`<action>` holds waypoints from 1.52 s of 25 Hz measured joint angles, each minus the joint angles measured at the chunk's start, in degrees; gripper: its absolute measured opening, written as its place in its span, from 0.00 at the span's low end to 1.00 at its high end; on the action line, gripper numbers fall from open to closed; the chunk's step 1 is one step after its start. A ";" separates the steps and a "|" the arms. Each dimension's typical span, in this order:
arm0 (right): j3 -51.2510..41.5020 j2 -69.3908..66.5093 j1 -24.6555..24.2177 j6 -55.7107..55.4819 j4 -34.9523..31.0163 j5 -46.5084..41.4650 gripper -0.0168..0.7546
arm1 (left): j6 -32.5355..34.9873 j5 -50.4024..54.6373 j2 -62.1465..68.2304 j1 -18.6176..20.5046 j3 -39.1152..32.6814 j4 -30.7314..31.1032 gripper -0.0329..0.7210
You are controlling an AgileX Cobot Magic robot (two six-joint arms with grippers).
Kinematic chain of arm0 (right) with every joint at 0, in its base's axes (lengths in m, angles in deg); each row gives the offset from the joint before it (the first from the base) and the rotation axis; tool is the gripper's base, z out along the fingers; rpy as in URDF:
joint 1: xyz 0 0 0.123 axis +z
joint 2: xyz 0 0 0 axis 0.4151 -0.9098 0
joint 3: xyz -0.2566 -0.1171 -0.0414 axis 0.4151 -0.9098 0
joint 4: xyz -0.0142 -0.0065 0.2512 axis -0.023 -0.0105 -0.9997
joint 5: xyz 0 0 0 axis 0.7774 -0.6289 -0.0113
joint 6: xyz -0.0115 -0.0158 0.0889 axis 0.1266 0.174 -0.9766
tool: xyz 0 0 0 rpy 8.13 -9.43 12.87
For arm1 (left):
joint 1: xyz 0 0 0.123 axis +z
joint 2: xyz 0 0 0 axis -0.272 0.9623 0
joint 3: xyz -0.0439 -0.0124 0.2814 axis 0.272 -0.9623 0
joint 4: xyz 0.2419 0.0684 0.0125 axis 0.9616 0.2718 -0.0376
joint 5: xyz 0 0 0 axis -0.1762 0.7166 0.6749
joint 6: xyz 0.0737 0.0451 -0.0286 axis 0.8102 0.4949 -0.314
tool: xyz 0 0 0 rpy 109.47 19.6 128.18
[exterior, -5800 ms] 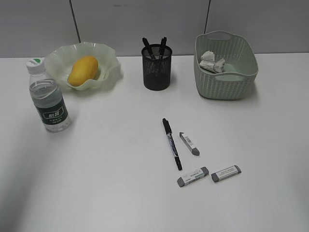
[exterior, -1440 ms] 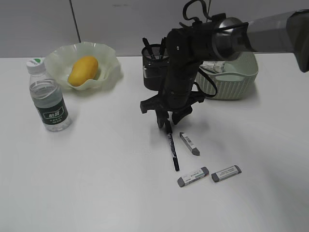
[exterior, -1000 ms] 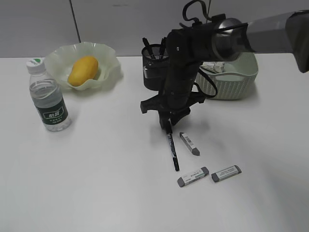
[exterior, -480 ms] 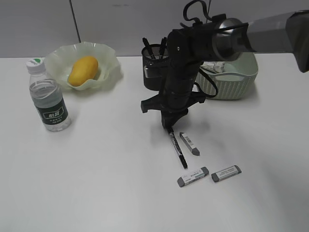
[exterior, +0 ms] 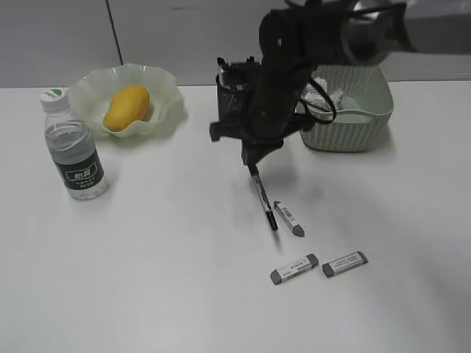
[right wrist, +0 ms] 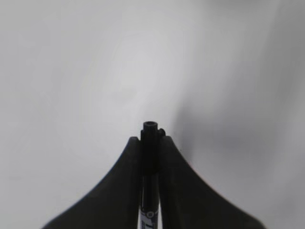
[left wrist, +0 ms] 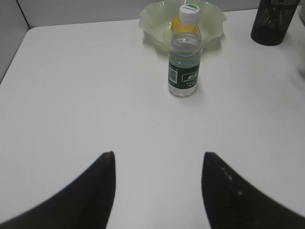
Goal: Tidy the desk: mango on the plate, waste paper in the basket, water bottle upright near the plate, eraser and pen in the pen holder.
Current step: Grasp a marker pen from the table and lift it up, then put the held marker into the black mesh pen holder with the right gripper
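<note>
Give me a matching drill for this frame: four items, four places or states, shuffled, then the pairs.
Items:
1. mango
2. pen
3. waste paper
4. water bottle

States:
A. upright on the desk
B. in the basket
C. on the plate
D. clamped in the right gripper

Pairs: 1-C, 2-D, 3-B, 4-A

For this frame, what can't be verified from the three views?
- Pen holder contents: exterior view, right arm covers most of it; left wrist view crops it at the edge.
- Waste paper in the basket: exterior view, partly behind the arm.
- Whether the pen tip has cleared the desk: exterior angle ambiguous; right gripper fills only the lower middle of the right wrist view.
- Print on the erasers: too small.
</note>
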 joint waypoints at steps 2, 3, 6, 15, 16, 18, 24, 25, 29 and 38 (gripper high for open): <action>0.00 3.31 0.05 0.00 0.00 1.83 0.13 | 0.00 0.00 0.00 0.00 0.00 -0.06 0.63; 0.00 4.90 0.05 0.00 0.00 2.67 0.13 | 0.00 0.00 0.00 0.00 0.00 -0.06 0.63; 0.00 8.72 0.05 -0.07 1.74 4.73 0.13 | 0.00 0.00 0.00 0.00 0.00 -0.06 0.62; 0.00 13.04 -0.09 -0.39 8.72 28.62 0.13 | 0.00 0.00 0.00 0.00 0.00 -0.12 0.57; 0.00 12.98 -0.32 -0.39 9.83 30.95 0.12 | 0.00 0.00 0.00 0.00 0.00 -0.12 0.56; 0.00 12.36 -0.82 -0.39 11.94 36.36 0.12 | 0.00 0.00 0.00 0.00 0.00 -0.12 0.56; 0.00 8.11 -3.87 -0.39 13.58 45.50 0.12 | 0.00 0.00 0.00 0.00 0.00 -0.12 0.54; -0.05 7.52 -4.31 -0.39 14.28 46.50 0.12 | 0.00 0.00 0.00 0.00 0.00 -0.12 0.54; -0.11 5.71 -5.92 -0.39 16.91 54.12 0.12 | 0.00 0.00 0.00 0.00 0.00 -0.12 0.54; -0.11 -0.35 -6.33 -0.39 23.45 64.39 0.12 | 0.00 0.00 0.00 0.00 0.00 -0.12 0.54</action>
